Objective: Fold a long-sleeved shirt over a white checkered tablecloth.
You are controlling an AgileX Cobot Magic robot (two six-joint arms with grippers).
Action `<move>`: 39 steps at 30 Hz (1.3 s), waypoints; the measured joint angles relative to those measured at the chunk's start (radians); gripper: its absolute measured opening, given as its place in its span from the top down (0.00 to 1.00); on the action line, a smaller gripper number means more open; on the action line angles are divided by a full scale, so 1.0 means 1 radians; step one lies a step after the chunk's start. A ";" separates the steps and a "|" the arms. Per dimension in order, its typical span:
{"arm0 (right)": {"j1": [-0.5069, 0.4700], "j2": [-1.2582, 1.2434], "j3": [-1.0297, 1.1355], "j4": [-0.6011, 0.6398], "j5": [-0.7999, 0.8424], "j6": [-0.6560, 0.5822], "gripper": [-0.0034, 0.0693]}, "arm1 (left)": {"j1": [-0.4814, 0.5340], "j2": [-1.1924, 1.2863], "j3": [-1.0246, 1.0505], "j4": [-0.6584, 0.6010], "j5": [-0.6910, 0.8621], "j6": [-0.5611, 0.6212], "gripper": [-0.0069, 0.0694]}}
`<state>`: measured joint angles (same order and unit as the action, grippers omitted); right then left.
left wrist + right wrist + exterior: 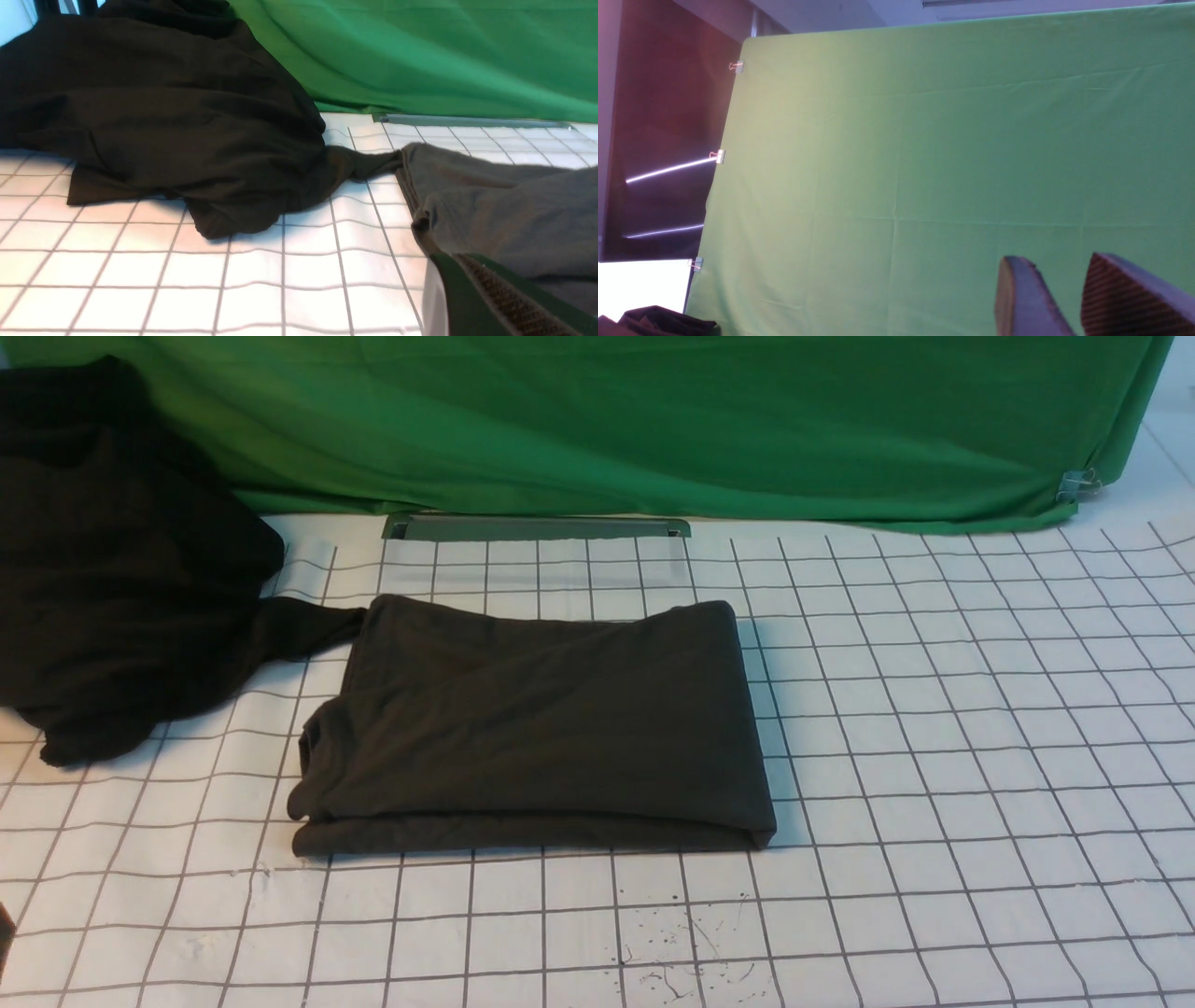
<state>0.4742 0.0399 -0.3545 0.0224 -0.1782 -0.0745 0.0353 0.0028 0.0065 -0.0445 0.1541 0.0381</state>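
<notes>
Green-padded left gripper [495,298]: I see only one ribbed finger at the corner of the left wrist view, low beside the shirt; I take the jaws as closed, with no cloth visibly held.
Right gripper [1057,298]: raised and aimed at the backdrop, its two fingers slightly apart with nothing between them.
Long-sleeved shirt [537,728]: lies as a flat layered rectangle mid-table on the white checkered tablecloth [934,756]; print and neck label are hidden.
Loose end: one twisted strip, probably a sleeve, runs from the shirt's far left corner to the black cloth heap [112,569]; whether it belongs to shirt or heap I cannot tell.
Progress: I judge the folding essentially done; only tucking that strip and squaring edges may remain.
Surface: the tablecloth is gently rippled, with dark specks near the front edge.
Room: a green backdrop [653,420] hangs behind, held by binder clips [720,156]; a metal bar [537,527] lies at its foot; dark wall beyond.
</notes>
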 joint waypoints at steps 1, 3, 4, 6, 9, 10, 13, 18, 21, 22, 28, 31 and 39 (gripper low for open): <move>0.000 0.000 0.000 0.000 0.000 0.000 0.68 | -0.008 0.000 0.000 0.006 0.007 0.004 0.91; 0.000 0.000 0.000 0.000 0.000 0.000 0.68 | -0.015 0.000 0.000 0.007 0.011 0.008 0.91; 0.000 0.000 0.000 0.000 0.000 0.000 0.67 | -0.016 0.000 0.000 0.000 0.015 0.011 0.91; 0.000 0.000 0.000 0.000 0.000 0.000 0.67 | -0.017 0.000 0.000 -0.022 0.016 0.013 0.91; 0.000 0.000 0.000 0.000 0.000 0.000 0.66 | -0.017 0.000 0.000 -0.059 0.019 0.014 0.91; 0.000 0.000 0.000 0.000 0.000 0.000 0.66 | -0.017 0.000 0.000 -0.058 0.019 0.014 0.91; 0.000 0.000 0.000 0.000 0.000 0.000 0.65 | -0.018 0.000 0.000 -0.034 0.019 0.014 0.91; 0.000 0.000 0.000 0.000 0.000 0.000 0.63 | -0.018 -0.001 0.000 0.001 0.019 0.014 0.91; 0.000 0.000 0.000 0.000 0.000 0.000 0.63 | -0.018 -0.001 0.000 0.006 0.019 0.014 0.91; 0.000 0.000 0.000 0.000 0.000 0.000 0.63 | -0.018 -0.001 0.000 0.006 0.019 0.014 0.91; 0.000 0.000 0.000 0.000 0.000 0.000 0.62 | -0.018 -0.001 0.000 0.008 0.019 0.014 0.91; 0.000 0.000 0.000 0.000 0.000 0.000 0.62 | -0.018 -0.001 0.000 0.009 0.019 0.014 0.91; -0.074 -0.035 0.080 0.000 0.226 -0.066 0.62 | -0.018 -0.002 0.000 0.010 0.019 0.014 0.91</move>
<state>0.4005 0.0050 -0.2750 0.0220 0.0477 -0.1407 0.0176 0.0010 0.0065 -0.0342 0.1735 0.0520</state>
